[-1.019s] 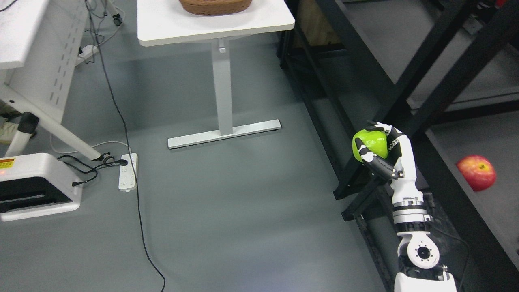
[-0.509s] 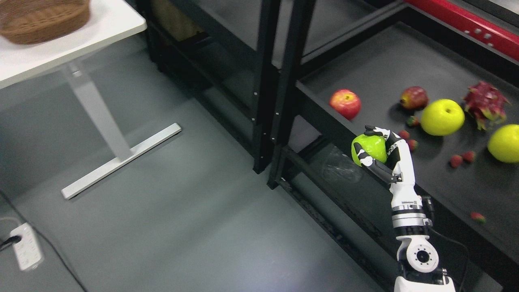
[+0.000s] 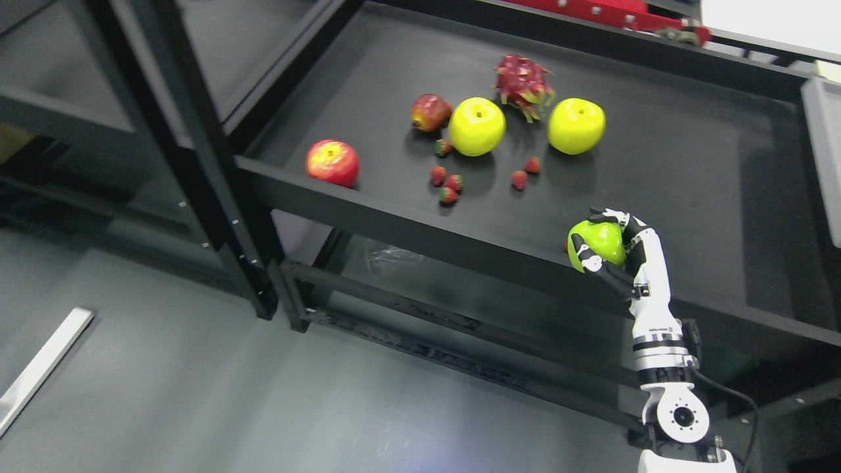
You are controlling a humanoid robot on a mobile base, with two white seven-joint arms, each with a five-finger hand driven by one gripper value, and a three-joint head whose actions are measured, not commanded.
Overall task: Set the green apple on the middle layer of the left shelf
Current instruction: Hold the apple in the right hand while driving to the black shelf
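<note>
My right hand is shut on the green apple and holds it up over the front edge of a black shelf layer. The arm rises from the bottom right. The black shelf frame's upright post stands to the left. The left arm is out of view.
On the shelf layer lie a red apple, two yellow-green apples, a dark red fruit, a dragon fruit and several small strawberries. A lower layer shows beneath. Grey floor lies at the lower left.
The whole picture has swung right: the camera turned from the white table and floor to the shelf. The right hand keeps the green apple in the same spot in the picture.
</note>
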